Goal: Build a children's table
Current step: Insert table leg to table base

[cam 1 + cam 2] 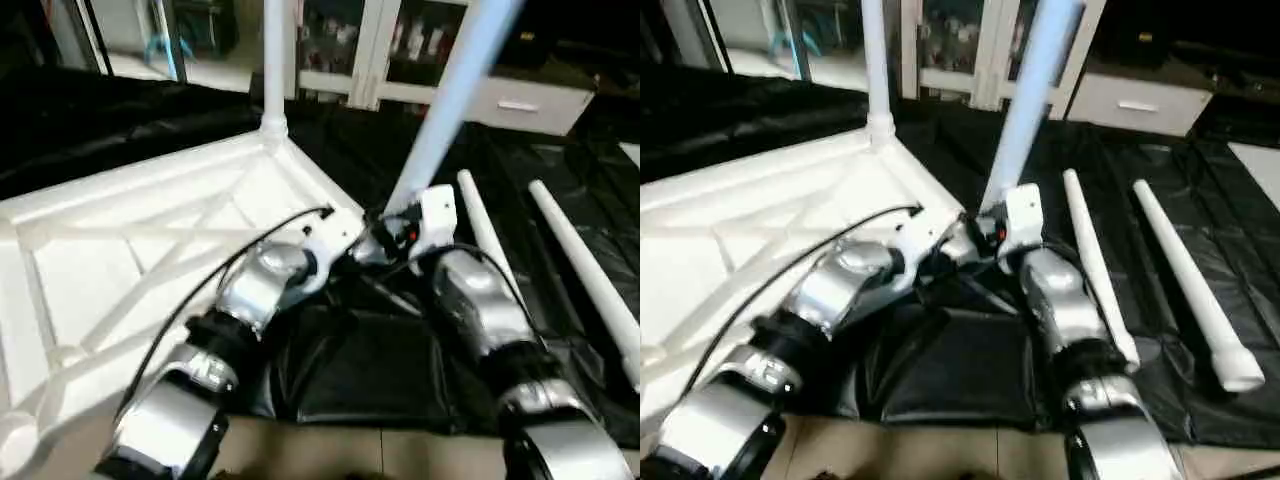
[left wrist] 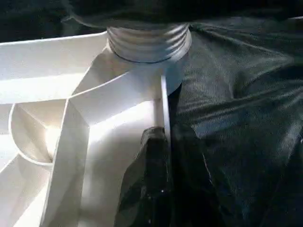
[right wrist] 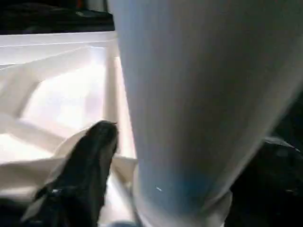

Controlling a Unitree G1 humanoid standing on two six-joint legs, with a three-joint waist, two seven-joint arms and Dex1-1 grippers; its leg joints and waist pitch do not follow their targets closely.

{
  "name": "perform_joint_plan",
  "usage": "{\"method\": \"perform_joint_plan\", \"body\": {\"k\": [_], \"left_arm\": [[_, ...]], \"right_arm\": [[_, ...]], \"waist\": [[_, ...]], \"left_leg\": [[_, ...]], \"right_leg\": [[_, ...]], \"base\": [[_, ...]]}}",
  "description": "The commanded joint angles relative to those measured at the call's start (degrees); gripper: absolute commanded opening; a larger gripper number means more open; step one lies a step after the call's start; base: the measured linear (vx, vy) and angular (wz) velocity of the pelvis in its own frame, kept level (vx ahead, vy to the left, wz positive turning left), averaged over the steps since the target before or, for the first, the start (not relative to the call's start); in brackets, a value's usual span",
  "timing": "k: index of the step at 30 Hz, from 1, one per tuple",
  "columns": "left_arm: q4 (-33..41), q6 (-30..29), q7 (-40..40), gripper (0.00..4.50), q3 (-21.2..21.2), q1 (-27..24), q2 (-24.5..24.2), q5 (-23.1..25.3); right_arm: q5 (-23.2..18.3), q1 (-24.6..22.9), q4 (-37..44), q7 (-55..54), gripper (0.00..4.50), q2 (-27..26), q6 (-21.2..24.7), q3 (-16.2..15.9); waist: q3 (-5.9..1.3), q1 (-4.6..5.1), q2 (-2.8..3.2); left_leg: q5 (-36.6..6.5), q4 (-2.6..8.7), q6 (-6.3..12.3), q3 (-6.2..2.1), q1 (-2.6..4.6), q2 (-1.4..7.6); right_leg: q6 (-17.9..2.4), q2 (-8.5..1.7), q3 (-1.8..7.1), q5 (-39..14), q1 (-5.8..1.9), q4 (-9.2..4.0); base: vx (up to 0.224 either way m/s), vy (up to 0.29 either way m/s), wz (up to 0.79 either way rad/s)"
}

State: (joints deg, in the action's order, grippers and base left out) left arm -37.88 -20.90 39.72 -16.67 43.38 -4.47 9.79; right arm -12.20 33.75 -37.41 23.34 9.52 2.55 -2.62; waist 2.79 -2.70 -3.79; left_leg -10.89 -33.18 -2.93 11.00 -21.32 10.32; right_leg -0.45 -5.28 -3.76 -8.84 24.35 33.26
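Lying ribs-up, white tabletop [image 1: 120, 250] bears two legs [image 1: 273, 60].

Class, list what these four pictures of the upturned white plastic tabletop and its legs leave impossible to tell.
- Tilted white tube leg: its top is cut off by the head view's edge; its base is hidden behind the right gripper.
- Near corners of the white ribbed tabletop: covered by the left silver forearm or cut off by the head view's edge.
- Left gripper at the tabletop's rim: too dark to tell apart its fingers.
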Motion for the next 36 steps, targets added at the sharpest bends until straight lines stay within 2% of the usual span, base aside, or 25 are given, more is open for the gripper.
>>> {"method": "perform_joint_plan", "body": {"k": [1,4,7,13,15,18,20,22,25,26,29,34,35,36], "left_arm": [[3.73,3.04,1.21,0.00,-0.41,1.09,0.45,-0.89],[4.14,3.36,2.99,0.00,-0.79,0.64,-0.63,-0.78],[4.28,3.59,4.35,0.00,-1.26,0.32,-1.43,-0.77],[4.23,4.20,5.16,0.00,-1.54,0.19,-2.48,-0.98],[4.06,4.60,5.43,0.00,-1.57,0.11,-2.84,-0.86],[4.21,4.74,5.73,0.00,-1.61,0.00,-3.09,-0.84],[4.42,4.71,5.86,0.00,-1.73,-0.07,-3.27,-0.91],[4.58,4.76,5.97,0.00,-1.93,-0.13,-3.51,-1.05],[4.61,4.96,6.19,0.00,-2.08,-0.17,-3.75,-1.01],[4.58,5.05,6.25,0.00,-2.12,-0.17,-3.83,-0.98],[4.51,5.28,6.54,0.00,-2.22,-0.17,-4.08,-0.94],[4.13,6.55,7.42,0.00,-2.96,-0.24,-4.83,-0.58],[3.63,8.12,8.69,0.00,-3.94,-0.21,-5.73,-0.04],[3.63,8.12,8.69,0.00,-3.94,-0.21,-5.73,-0.04]], "right_arm": [[-1.59,-1.30,4.51,3.79,3.87,1.07,2.53,-1.08],[-3.81,-4.88,12.46,9.23,4.08,4.18,6.84,-1.45],[-3.88,-6.25,14.44,10.40,4.31,6.03,7.84,-0.94],[-3.38,-6.82,15.24,10.61,4.48,7.25,8.75,0.21],[-3.81,-7.40,16.28,11.43,4.21,7.24,9.52,0.16],[-4.08,-7.97,17.37,11.63,4.14,7.16,10.23,-0.05],[-4.12,-8.06,17.62,11.68,3.80,7.07,10.29,-0.09],[-4.12,-8.02,17.57,11.97,3.71,6.97,10.16,0.03],[-4.03,-7.93,17.35,12.46,3.61,6.99,9.87,0.27],[-4.09,-7.90,17.37,12.59,3.42,7.01,9.91,0.42],[-4.30,-7.87,17.52,12.96,3.22,7.03,9.90,0.76],[-4.69,-7.85,18.00,13.40,2.77,7.18,10.06,1.25],[-5.16,-7.63,18.27,13.32,2.68,7.28,10.37,1.87],[-5.16,-7.63,18.27,13.32,2.60,7.28,10.37,1.87]], "waist": [[-3.98,-0.37,0.39],[-3.96,-0.56,0.49],[-4.00,-0.90,0.64],[-3.84,-0.84,0.78],[-3.86,-0.88,0.77],[-3.93,-0.92,0.60],[-3.97,-1.00,0.61],[-3.97,-1.02,0.68],[-3.88,-1.06,0.71],[-3.80,-1.03,0.71],[-3.79,-1.04,0.69],[-3.93,-1.04,0.74],[-3.96,-1.07,1.04],[-3.97,-1.03,0.89]], "left_leg": [[-4.63,3.17,7.60,-0.68,0.93,2.93],[-4.65,3.07,7.54,-0.70,0.91,2.89],[-3.48,2.88,7.93,-0.62,0.90,2.93],[-6.83,3.02,5.15,-0.69,0.88,2.90],[-6.76,2.98,5.07,-0.70,0.82,2.85],[-5.83,2.89,5.45,-0.69,0.77,2.82],[-5.05,2.85,5.68,-0.75,0.74,2.84],[-5.16,2.80,5.79,-0.71,0.80,2.83],[-5.94,2.83,5.37,-0.72,0.73,2.84],[-6.72,2.86,5.02,-0.72,0.73,2.83],[-8.13,2.90,4.15,-0.73,0.81,2.84],[-6.90,2.79,4.22,-0.73,0.74,2.79],[-6.69,2.79,4.27,-0.77,0.80,2.80],[-6.64,2.76,4.43,-0.71,0.82,2.78]], "right_leg": [[-16.42,-3.15,2.40,-0.83,-3.99,-2.19],[-16.34,-3.04,2.42,-0.77,-4.11,-2.12],[-16.65,-3.22,2.46,0.06,-3.91,-1.91],[-15.87,-3.18,2.44,-4.43,-3.82,-2.29],[-15.60,-3.18,2.45,-4.05,-3.86,-2.25],[-15.67,-3.16,2.40,-3.05,-3.91,-2.08],[-15.68,-3.17,2.40,-2.51,-3.96,-1.93],[-15.83,-3.21,2.40,-2.73,-3.89,-1.94],[-15.66,-3.21,2.41,-3.98,-3.84,-2.05],[-15.41,-3.18,2.40,-4.99,-3.78,-2.18],[-14.73,-3.19,2.42,-6.87,-3.70,-2.35],[-14.77,-3.10,2.39,-4.97,-3.78,-2.03],[-14.88,-3.11,2.39,-4.54,-3.77,-1.96],[-14.87,-3.09,2.40,-4.42,-3.74,-2.05]], "base": [[0.000,0.000,0.00],[0.000,0.000,0.00],[0.000,0.000,0.00],[0.000,0.000,0.00],[0.000,0.000,0.00],[0.000,0.000,0.00],[0.000,0.000,0.00],[0.000,0.000,0.00],[0.000,0.000,0.00],[0.000,0.000,0.00],[0.000,0.000,0.00],[0.000,0.000,0.00],[0.000,0.000,0.00],[0.000,0.000,0.00]]}}
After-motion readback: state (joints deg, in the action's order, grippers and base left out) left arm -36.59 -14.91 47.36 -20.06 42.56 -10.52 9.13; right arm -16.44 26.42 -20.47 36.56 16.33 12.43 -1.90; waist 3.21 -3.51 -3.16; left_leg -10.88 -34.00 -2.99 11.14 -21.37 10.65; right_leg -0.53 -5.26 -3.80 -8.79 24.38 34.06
